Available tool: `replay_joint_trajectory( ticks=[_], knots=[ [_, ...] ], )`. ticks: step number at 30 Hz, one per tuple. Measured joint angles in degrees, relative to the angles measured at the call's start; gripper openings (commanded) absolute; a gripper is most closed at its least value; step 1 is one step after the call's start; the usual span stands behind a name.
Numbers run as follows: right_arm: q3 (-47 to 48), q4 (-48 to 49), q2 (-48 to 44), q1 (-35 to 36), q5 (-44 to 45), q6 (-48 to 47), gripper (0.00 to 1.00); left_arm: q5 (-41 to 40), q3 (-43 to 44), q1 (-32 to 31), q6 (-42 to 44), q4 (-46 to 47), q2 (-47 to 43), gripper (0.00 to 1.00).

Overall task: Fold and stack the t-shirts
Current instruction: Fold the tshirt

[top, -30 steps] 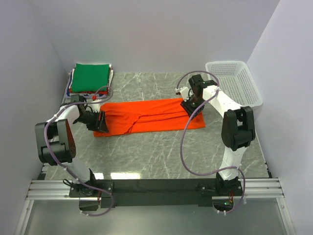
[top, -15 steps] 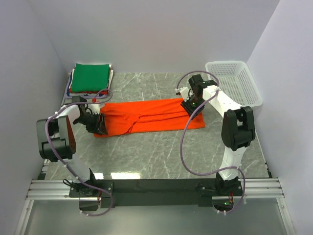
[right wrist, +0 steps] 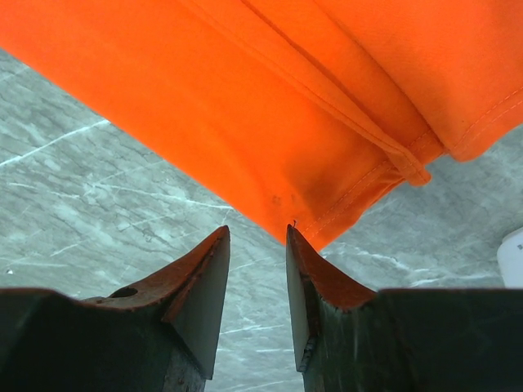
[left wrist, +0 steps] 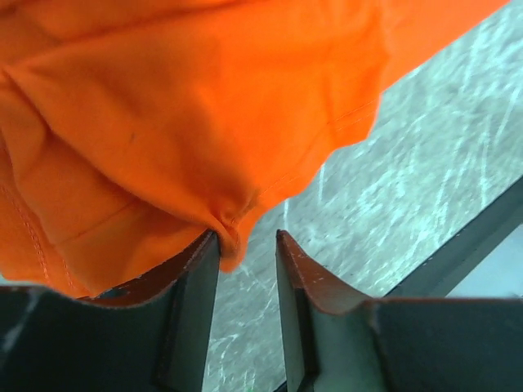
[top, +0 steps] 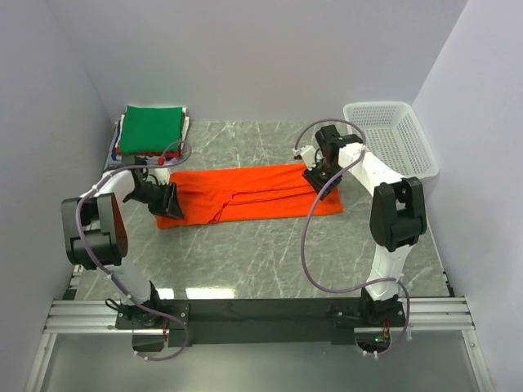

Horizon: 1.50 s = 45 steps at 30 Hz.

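Note:
A bright orange t-shirt [top: 253, 194], folded into a long strip, lies flat across the middle of the table. My left gripper [top: 169, 202] is at its left end. In the left wrist view the jaws [left wrist: 245, 237] stand a little apart, and a corner of the orange cloth [left wrist: 180, 106] hangs just at the left fingertip. My right gripper [top: 317, 181] is at the shirt's right end. In the right wrist view it [right wrist: 257, 230] is open and empty, just short of the shirt's hemmed corner [right wrist: 310, 98]. A folded green t-shirt [top: 149, 128] tops a stack at the back left.
Red and white cloth edges show under the green shirt [top: 121, 147]. A white lattice basket [top: 392, 139] stands at the back right against the wall. Walls close in the table on the left, back and right. Grey marble table [top: 270, 253] lies in front of the shirt.
My left gripper has shifted slightly at the shirt's left end, first toward the near left, then back to the right. The right arm and the shirt have hardly moved.

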Motion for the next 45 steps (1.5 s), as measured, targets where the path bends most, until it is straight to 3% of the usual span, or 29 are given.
replay_joint_trajectory(
  ticks=[5,8,12,13,20,27,35,42,45],
  knots=[
    [-0.39,0.04,0.0,-0.02,0.26,-0.02,0.4,1.7,1.68,-0.09,-0.57,0.22,1.14,0.33],
    [-0.39,0.04,0.0,-0.02,0.44,-0.07,0.39,1.64,1.81,-0.09,-1.4,0.48,2.73,0.26],
    [-0.39,0.04,0.02,-0.02,0.7,-0.24,0.38,1.68,2.29,-0.09,-2.01,0.42,4.22,0.01],
    [-0.39,0.04,0.04,-0.02,0.74,-0.24,0.37,1.77,2.82,-0.09,-2.23,0.15,4.33,0.01],
    [-0.15,0.09,0.85,-0.02,0.74,-0.2,0.36,4.92,16.13,-0.09,-4.33,-0.63,5.66,0.01],
    [2.82,0.02,3.41,0.0,0.81,-0.17,0.36,8.26,30.75,-0.09,-8.74,3.67,14.36,0.01],
    [4.94,-0.02,5.35,-0.02,0.52,-0.11,0.36,9.97,32.61,-0.09,-15.21,9.2,23.3,0.01],
    [6.91,-0.42,5.79,0.39,-0.83,0.9,0.38,9.51,32.61,-0.09,-17.51,12.17,23.87,0.11],
    [8.52,-0.31,5.84,1.53,-2.4,2.45,0.39,9.27,32.61,-0.09,-19.04,13.05,23.87,0.1]
  ],
)
